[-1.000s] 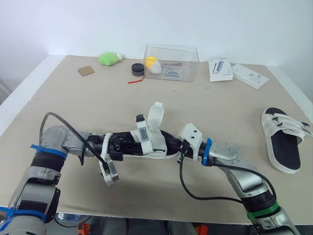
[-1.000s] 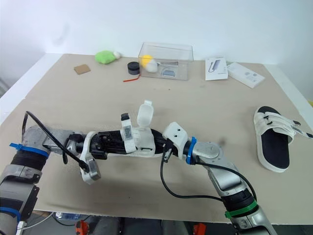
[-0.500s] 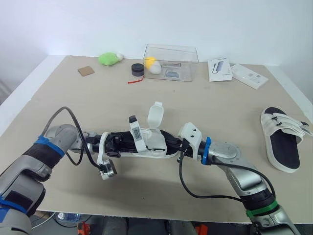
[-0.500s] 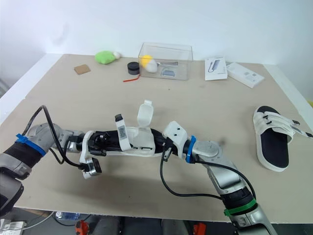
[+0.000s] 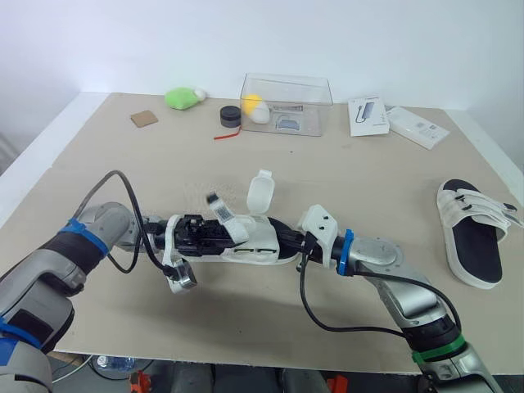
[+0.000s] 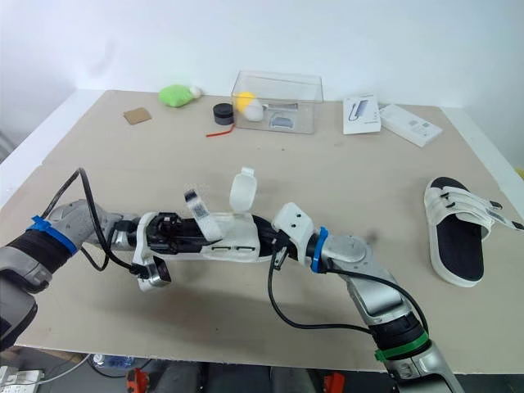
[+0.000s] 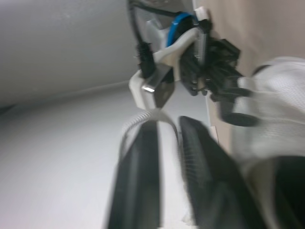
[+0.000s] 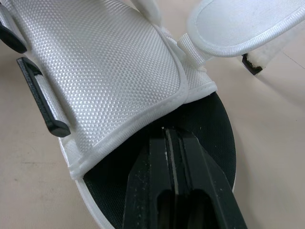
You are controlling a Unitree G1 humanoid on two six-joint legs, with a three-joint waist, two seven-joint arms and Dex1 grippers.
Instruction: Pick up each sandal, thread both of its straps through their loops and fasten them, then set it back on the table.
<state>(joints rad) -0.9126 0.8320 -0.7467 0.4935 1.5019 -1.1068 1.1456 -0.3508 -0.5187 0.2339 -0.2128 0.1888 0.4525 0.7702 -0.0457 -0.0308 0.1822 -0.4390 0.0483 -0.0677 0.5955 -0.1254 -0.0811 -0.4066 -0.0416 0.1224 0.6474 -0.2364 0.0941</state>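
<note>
So, starting from the left: the left arm comes in from the lower-left corner, elbow bent, forearm lying low and pointing right across the bench (image 5: 123, 172). A black cable arcs up over the wrist. The left tool (image 5: 217, 236) sits at the near end of the white sandal (image 5: 260, 248). In the left wrist view its two fingers (image 7: 138, 181) are close together with a strip of white between them, but they're opening, letting go of the tagged strap (image 5: 225, 221). That strap is bent over toward the left, tag end up in the air.

Next to it, the sandal's other strap (image 5: 260, 195) stands upright, unfastened. The sandal itself hangs between the two arms in the middle of the bench, very low. I honestly can't tell whether its sole touches the surface.

The right tool (image 8: 170, 136) is pressed together, lying on the black footbed with its tips tucked just under the white woven upper. The right arm rises from the lower-right corner, bends at the elbow, and runs left, nearly level with the bench, so both wrists point at each other in one line. A black cable droops under it.

Far right, well apart from all this, the second sandal (image 5: 473, 229) lies flat on the bench.
</note>
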